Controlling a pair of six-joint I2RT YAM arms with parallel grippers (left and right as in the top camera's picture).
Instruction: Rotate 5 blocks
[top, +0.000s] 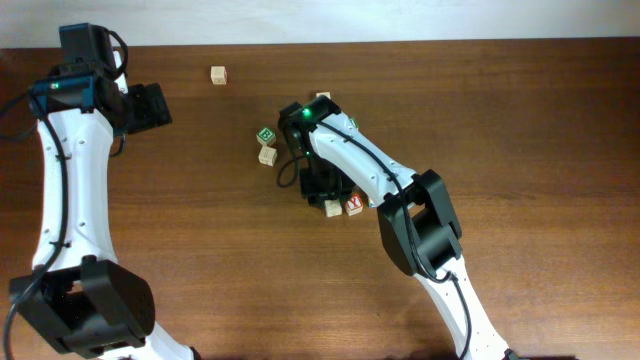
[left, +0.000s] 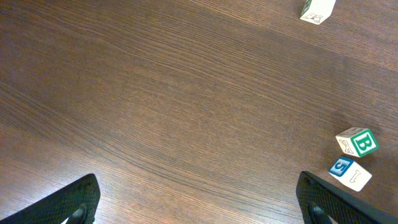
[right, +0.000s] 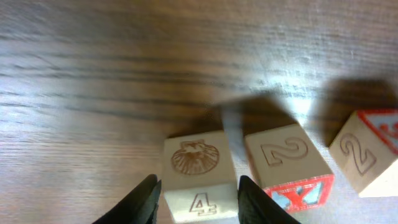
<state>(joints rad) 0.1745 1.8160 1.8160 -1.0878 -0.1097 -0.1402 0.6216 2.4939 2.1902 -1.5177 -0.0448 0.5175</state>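
A tan block with a shell face and a 4 face rests on the table between the fingers of my right gripper, which are opening at its two sides. Right beside it stands the red Y block showing a 2. Another block with a 2 and a red face lies further right. A blue-marked block and a lone tan block lie apart. My left gripper hangs open over bare wood.
The green B cube stands just above the blue-marked block. Another cube peeks out behind the right arm, which crosses the middle of the table. The table's far edge runs along the top.
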